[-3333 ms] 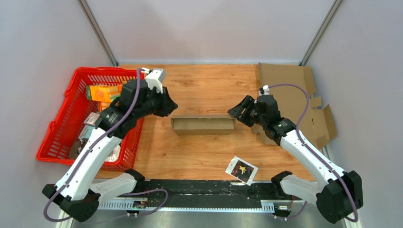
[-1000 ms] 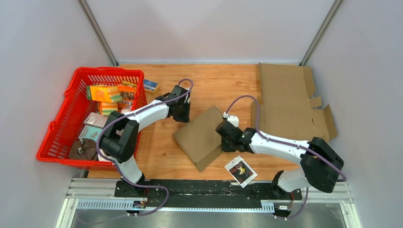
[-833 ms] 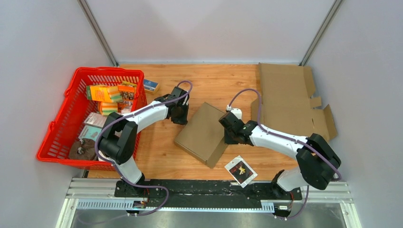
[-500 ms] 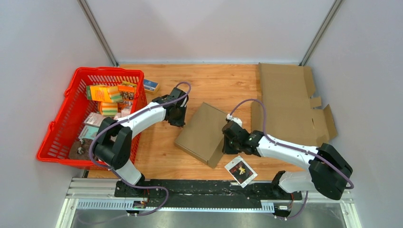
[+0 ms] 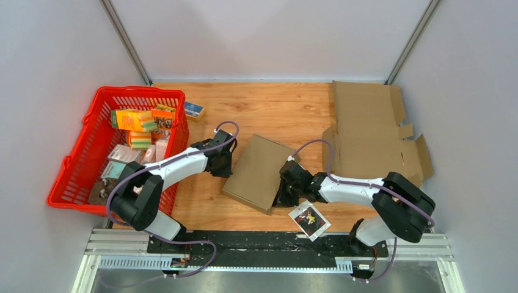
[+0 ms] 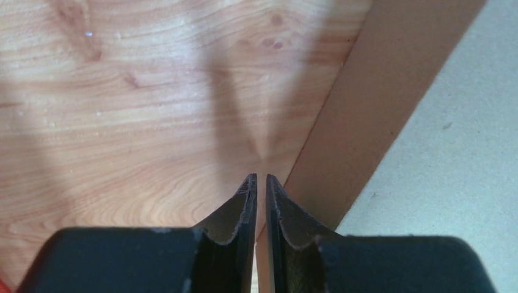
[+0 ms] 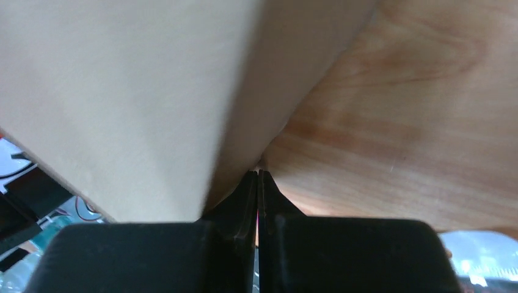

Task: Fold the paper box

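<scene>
The wooden table (image 5: 275,110) carries your paper box (image 5: 256,171), which lies between both grippers. Your left gripper (image 6: 261,177) has the box wall just ahead and to its right, fingers narrowed to a thin slit with nothing in it. Your right gripper (image 7: 257,172) is fully closed and empty, its tips against the box's edge.

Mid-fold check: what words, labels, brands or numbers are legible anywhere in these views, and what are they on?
Nothing can be read in any view.
Orange boxes in the red basket: print too small to read.
Blue box beside the basket: label blurred.
Packet near the front edge: dark picture, no legible words.
Paper box and flat cardboard sheet: plain, no print visible.
</scene>
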